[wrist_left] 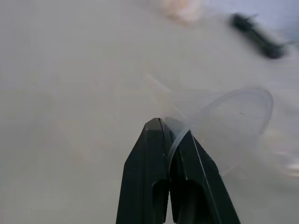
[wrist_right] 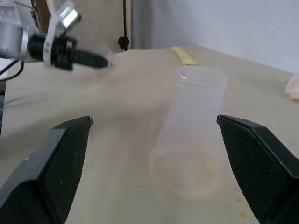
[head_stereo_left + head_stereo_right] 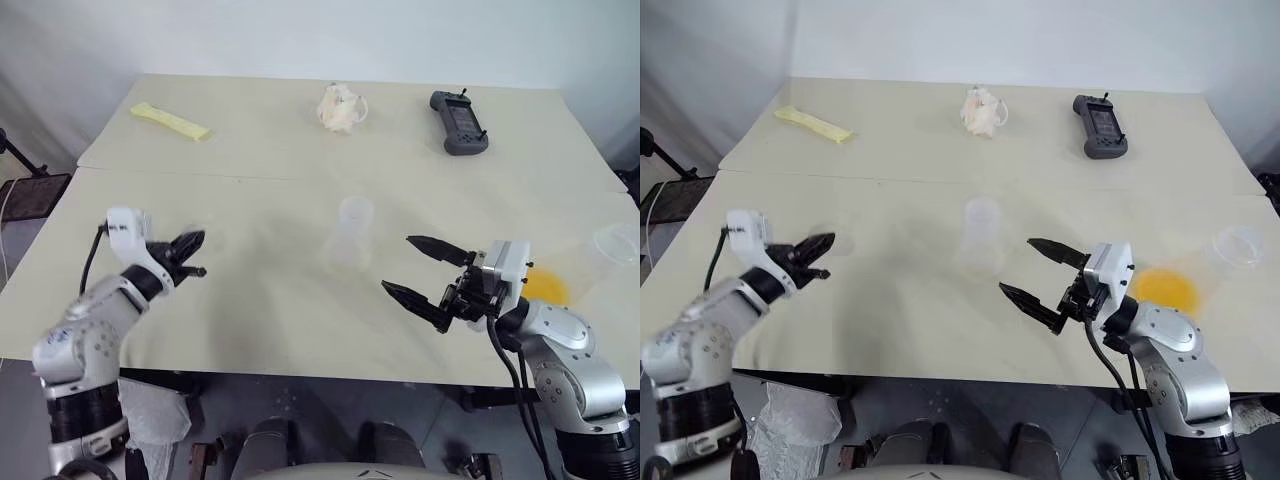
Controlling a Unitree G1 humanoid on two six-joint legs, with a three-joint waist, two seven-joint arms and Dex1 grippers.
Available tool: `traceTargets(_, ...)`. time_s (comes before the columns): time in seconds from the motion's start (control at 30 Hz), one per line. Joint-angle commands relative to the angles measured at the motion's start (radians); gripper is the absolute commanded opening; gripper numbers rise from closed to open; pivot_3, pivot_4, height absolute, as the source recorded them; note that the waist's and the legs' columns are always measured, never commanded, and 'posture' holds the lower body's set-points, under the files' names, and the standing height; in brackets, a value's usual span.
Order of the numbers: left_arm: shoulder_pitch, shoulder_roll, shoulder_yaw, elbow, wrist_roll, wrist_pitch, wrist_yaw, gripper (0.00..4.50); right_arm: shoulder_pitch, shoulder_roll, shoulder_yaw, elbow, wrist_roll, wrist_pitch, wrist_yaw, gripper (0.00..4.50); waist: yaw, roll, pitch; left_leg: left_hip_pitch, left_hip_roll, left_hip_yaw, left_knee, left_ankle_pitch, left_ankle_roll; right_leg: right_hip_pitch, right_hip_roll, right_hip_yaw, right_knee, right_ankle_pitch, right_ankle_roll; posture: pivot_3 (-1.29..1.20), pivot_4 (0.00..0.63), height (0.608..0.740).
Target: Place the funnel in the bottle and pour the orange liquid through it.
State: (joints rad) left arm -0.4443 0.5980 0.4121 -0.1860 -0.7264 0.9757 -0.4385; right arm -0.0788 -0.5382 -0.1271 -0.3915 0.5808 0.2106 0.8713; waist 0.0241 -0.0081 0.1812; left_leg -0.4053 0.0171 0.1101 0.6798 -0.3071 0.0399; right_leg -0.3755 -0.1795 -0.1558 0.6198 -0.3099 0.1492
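The left gripper [image 1: 169, 128] hangs above the near-left counter [image 3: 250, 130], its jaws pinched on the rim of the clear funnel [image 1: 224, 128]. The right gripper [image 3: 420, 270], near right, points left with jaws spread wide toward the bottle [image 3: 981, 235], upright mid-counter between both arms. The orange liquid [image 3: 1164, 288] sits by the right arm. A yellow strip [image 3: 170, 121], crumpled wad [image 3: 341, 107] and black handset [image 3: 458, 122] line the far edge.

Bare test room: two pale tables [image 3: 250, 150] pushed together, plain white wall, handheld controller [image 3: 458, 122] (far right).
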Motion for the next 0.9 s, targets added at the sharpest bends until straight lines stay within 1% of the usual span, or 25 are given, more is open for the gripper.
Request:
traceTargets(0.03,-0.155,0.12,-0.037,0.023,-0.155,0.191,-0.144,0.02,0.036,-0.009,-0.034,-0.06,0.018,-0.028,0.006,4.5,-0.001,0.0,0.0,0.001,0.0,0.001,-0.001,0.0,0.0,0.0,0.0,0.0,0.0,0.0,0.0,0.0,0.15,0.74)
traceTargets(0.07,-0.212,0.156,-0.069,0.042,-0.184,0.233,-0.203,0.02,0.047,-0.008,-0.039,-0.061,0.017,-0.033,0.003,4.5,-0.002,0.0,0.0,0.0,-0.001,0.001,-0.001,0.0,0.0,0.0,0.0,0.0,0.0,0.0,0.0,0.0,0.15,0.74)
traceTargets(0.13,-0.314,0.224,-0.159,0.072,-0.195,0.276,-0.308,0.02,0.062,-0.005,-0.047,-0.054,0.009,-0.048,-0.001,4.5,-0.002,0.0,0.0,0.001,-0.002,0.001,-0.001,0.0,0.0,0.0,0.0,0.001,0.0,0.0,0.0,0.0,0.15,0.74)
traceTargets(0.2,-0.434,0.251,-0.242,0.131,-0.199,0.321,-0.387,0.02,0.065,0.01,-0.054,-0.045,-0.002,-0.066,-0.02,4.5,-0.003,0.0,0.0,0.001,-0.003,0.002,-0.001,0.0,0.0,0.0,0.001,0.001,-0.001,0.0,0.0,0.0,0.15,0.74)
traceTargets(0.27,-0.544,0.238,-0.289,0.201,-0.207,0.362,-0.434,0.02,0.071,0.028,-0.054,-0.041,-0.015,-0.088,-0.039,4.5,-0.002,0.0,0.0,0.001,-0.003,0.002,-0.001,0.0,-0.001,-0.001,0.003,0.002,-0.001,0.0,0.0,0.0,0.15,0.74)
traceTargets(0.37,-0.667,0.201,-0.361,0.305,-0.164,0.396,-0.449,0.02,0.091,0.054,-0.044,-0.054,-0.033,-0.109,-0.065,4.5,-0.002,0.0,0.0,0.001,-0.002,0.002,-0.001,0.0,-0.003,-0.001,0.005,0.003,-0.002,-0.001,0.0,0.0,0.15,0.74)
traceTargets(0.53,-0.754,0.162,-0.455,0.406,-0.112,0.441,-0.469,0.02,0.118,0.075,-0.043,-0.078,-0.044,-0.124,-0.098,4.5,-0.007,0.0,0.0,0.001,-0.001,0.004,-0.002,0.001,-0.004,-0.002,0.007,0.005,-0.001,-0.001,-0.001,0.0,0.15,0.74)
traceTargets(0.67,-0.8,0.09,-0.459,0.495,-0.083,0.449,-0.456,0.02,0.128,0.088,-0.038,-0.092,-0.053,-0.134,-0.12,4.5,-0.007,0.0,0.001,0.001,0.0,0.004,-0.001,0.001,-0.004,-0.002,0.007,0.006,-0.001,-0.001,-0.001,0.0,0.15,0.74)
traceTargets(0.73,-0.832,0.051,-0.44,0.552,-0.071,0.464,-0.437,0.02,0.132,0.095,-0.03,-0.098,-0.06,-0.14,-0.129,4.5,-0.003,-0.001,0.001,0.001,0.0,0.004,-0.001,0.001,-0.004,-0.002,0.007,0.006,-0.002,-0.001,-0.001,0.0,0.15,0.74)
traceTargets(0.8,-0.858,0.037,-0.45,0.589,-0.056,0.482,-0.437,0.02,0.139,0.102,-0.021,-0.106,-0.066,-0.144,-0.139,4.5,-0.003,-0.001,0.001,0.001,0.0,0.004,0.0,0.001,-0.004,-0.002,0.007,0.007,-0.001,-0.001,-0.001,0.0,0.15,0.74)
traceTargets(0.9,-0.873,0.036,-0.5,0.602,-0.027,0.5,-0.454,0.02,0.147,0.11,-0.012,-0.119,-0.073,-0.146,-0.152,4.5,-0.004,-0.001,0.001,0.001,0.0,0.004,-0.001,0.001,-0.004,-0.002,0.008,0.008,-0.001,-0.001,-0.001,0.0,0.15,0.74)
